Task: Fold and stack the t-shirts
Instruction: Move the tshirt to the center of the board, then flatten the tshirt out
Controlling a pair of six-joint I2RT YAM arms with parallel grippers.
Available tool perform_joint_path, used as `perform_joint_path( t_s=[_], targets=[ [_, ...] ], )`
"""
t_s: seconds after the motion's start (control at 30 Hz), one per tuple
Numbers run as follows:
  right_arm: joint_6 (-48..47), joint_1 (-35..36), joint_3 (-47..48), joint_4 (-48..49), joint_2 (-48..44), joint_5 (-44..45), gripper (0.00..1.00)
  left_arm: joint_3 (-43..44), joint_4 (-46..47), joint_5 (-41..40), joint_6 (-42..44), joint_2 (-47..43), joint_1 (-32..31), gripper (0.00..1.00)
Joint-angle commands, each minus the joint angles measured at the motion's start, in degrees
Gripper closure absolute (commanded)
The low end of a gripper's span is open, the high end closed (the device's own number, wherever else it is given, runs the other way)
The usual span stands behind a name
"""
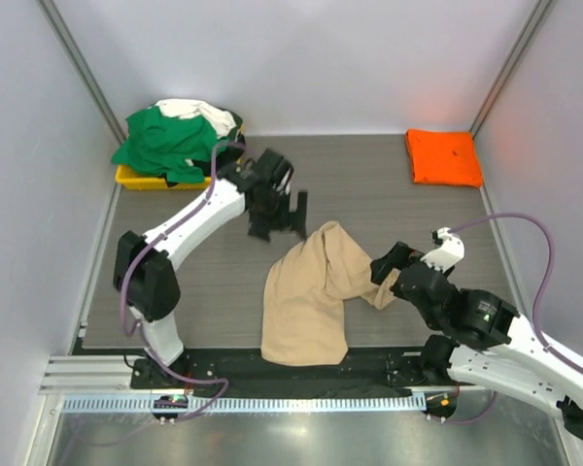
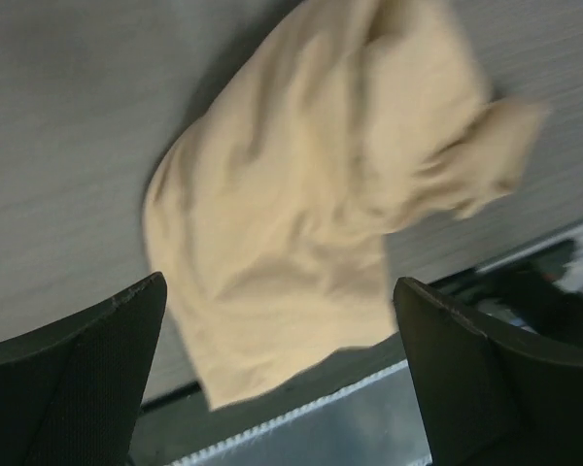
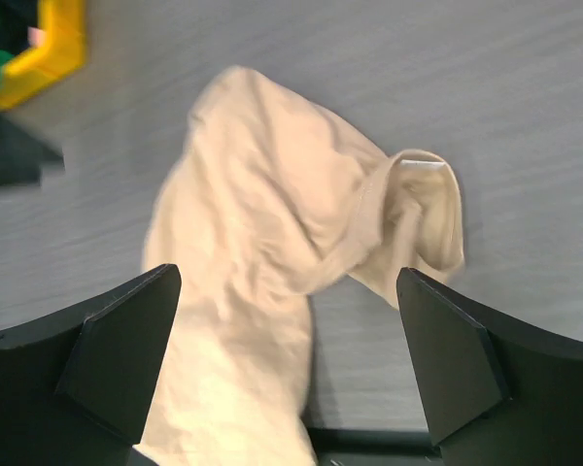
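Now the tan shirt (image 1: 306, 291) lies crumpled on the table (image 1: 369, 194), near the front and about midway between the arms; it is unfolded, bunched into long folds, and its near hem hangs over the table's front edge onto the black rail (image 1: 369, 367). One lobe of it reaches out to the right, and the right wrist view shows the collar (image 3: 420, 194) there, with a white label inside.

The left gripper (image 1: 278, 225) hangs above the table just beyond the shirt's far left corner; its jaws are spread wide with nothing between them, and its own camera looks down past both fingers at the cloth below. The right gripper (image 1: 384, 282) is at the shirt's right lobe; its jaws also stand wide apart and hold nothing, though whether a finger brushes the cloth cannot be told.

The orange shirt (image 1: 444, 157) lies folded flat in the far right corner, well apart from the tan one. In the far left corner the green shirt (image 1: 165, 144) is heaped on the yellow tray (image 1: 136, 178), spilling over its rim; the white shirt (image 1: 199, 109) lies bundled behind and partly under the green.
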Motion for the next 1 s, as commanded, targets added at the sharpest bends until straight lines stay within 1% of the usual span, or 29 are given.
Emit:
perform_joint_path(
  t_s=[0.0,0.03,0.07,0.1,0.13,0.17,0.2,0.27,0.3,0.33,0.37,0.4,0.43,0.5,0.53,0.57,0.67,0.73,0.8,0.87,0.9,0.93,0.97],
  targets=[
    [8.36,0.02,1.23,-12.74,-1.32,4.01,0.00,-13.20,1.94,-5.77,-3.17,-16.20,-0.29,0.00],
    [8.02,-0.06,0.53,-11.79,-1.76,3.14,0.00,-16.54,2.73,-6.99,-4.40,-18.07,-0.98,0.01],
    [8.36,-0.06,0.18,-11.51,-1.50,2.70,0.00,-23.01,4.74,-8.31,-7.11,-20.27,-3.17,0.02],
    [8.80,-0.06,-0.09,-11.51,-0.63,2.78,0.00,-26.30,6.07,-9.54,-8.35,-22.12,-4.49,0.03],
    [8.80,-0.06,-0.87,-10.64,0.60,2.52,0.00,-29.37,7.38,-9.90,-9.93,-25.18,-6.16,0.03],
    [8.72,-0.06,-1.14,-10.11,4.70,2.25,0.00,-34.19,9.49,-10.43,-12.56,-26.17,-8.09,0.05],
    [8.54,-0.15,-1.49,-9.50,7.00,1.73,0.00,-36.15,10.20,-11.30,-14.15,-26.87,-12.20,0.05],
    [8.01,-0.15,-1.67,-7.04,12.27,1.20,0.00,-40.37,11.78,-14.12,-16.79,-28.02,-16.88,0.05],
    [7.32,-0.15,-1.50,-6.16,16.13,0.94,0.00,-41.52,12.49,-14.47,-19.15,-28.11,-20.99,0.05],
    [6.09,-0.24,-2.02,-2.15,17.21,-1.07,0.00,-42.58,13.02,-15.87,-20.48,-28.46,-22.94,0.05],
    [4.69,-0.50,-2.46,0.68,17.92,-2.74,0.02,-44.50,14.07,-16.75,-22.06,-28.81,-24.97,0.05],
    [3.19,-0.68,-3.07,3.32,19.40,-4.32,0.07,-45.39,14.60,-17.54,-24.16,-29.25,-28.47,0.06],
    [2.31,-1.03,-4.03,8.04,20.29,-8.43,0.09,-46.36,15.21,-18.60,-25.49,-29.69,-29.98,0.06],
    [1.60,-1.56,-4.31,11.06,23.27,-11.53,0.11,-49.00,16.71,-19.74,-27.17,-31.18,-33.32,0.07],
    [-0.14,-1.47,-4.57,14.47,26.50,-14.59,0.12,-50.05,17.24,-20.27,-28.91,-31.80,-34.12,0.07],
    [-1.03,-1.47,-4.75,16.42,28.19,-16.02,0.12,-52.67,19.85,-20.45,-29.63,-32.41,-34.82,0.07],
    [-3.06,-1.47,-4.22,19.94,34.08,-17.34,0.12,-58.56,27.31,-18.53,-31.74,-34.00,-36.58,0.06],
    [-4.46,-1.56,-3.69,21.88,37.85,-17.26,0.12,-61.03,31.45,-18.34,-32.79,-33.65,-37.46,0.04],
    [-4.91,-2.26,-3.52,23.72,40.76,-17.87,0.12,-61.92,33.67,-18.43,-33.06,-31.90,-38.61,0.03],
    [-5.69,-3.05,-3.69,25.22,44.62,-18.84,0.16,-62.45,35.69,-18.78,-33.15,-29.88,-39.31,0.02],
    [-5.70,-3.66,-3.87,26.44,45.60,-19.62,0.26,-62.54,36.48,-18.96,-33.06,-28.82,-39.40,0.02],
    [-5.79,-4.54,-4.56,27.15,46.39,-19.98,0.32,-62.63,37.45,-19.13,-33.15,-26.46,-39.40,0.04],
    [-5.87,-5.07,-5.01,27.77,47.01,-20.25,0.44,-62.63,37.54,-19.39,-33.24,-25.22,-39.40,0.07]
  ],
)
